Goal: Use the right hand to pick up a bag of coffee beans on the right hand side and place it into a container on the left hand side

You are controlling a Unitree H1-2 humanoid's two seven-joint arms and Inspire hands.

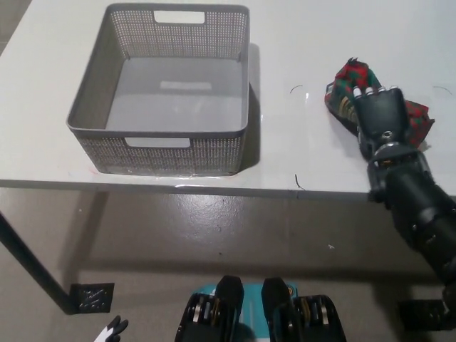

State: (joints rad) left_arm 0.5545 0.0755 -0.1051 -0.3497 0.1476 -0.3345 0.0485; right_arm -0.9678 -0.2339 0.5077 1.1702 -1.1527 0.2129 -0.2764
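The bag of coffee beans (348, 80), red and green plaid, lies on the white table (299, 142) near its right front edge. My black right hand (381, 114) rests on top of the bag's middle, so the bag shows only to the hand's left and at its right (419, 117). How the hand holds the bag is hidden from above. The grey mesh container (167, 146) stands on the left part of the table, with nothing in it. Only the black fingers and a white part of my left hand (110, 329) show at the bottom left, below table level.
The table's front edge (214, 189) runs across the picture, with the floor below it. A dark table leg (28, 263) slants at the lower left. Bare tabletop lies between the container and the bag.
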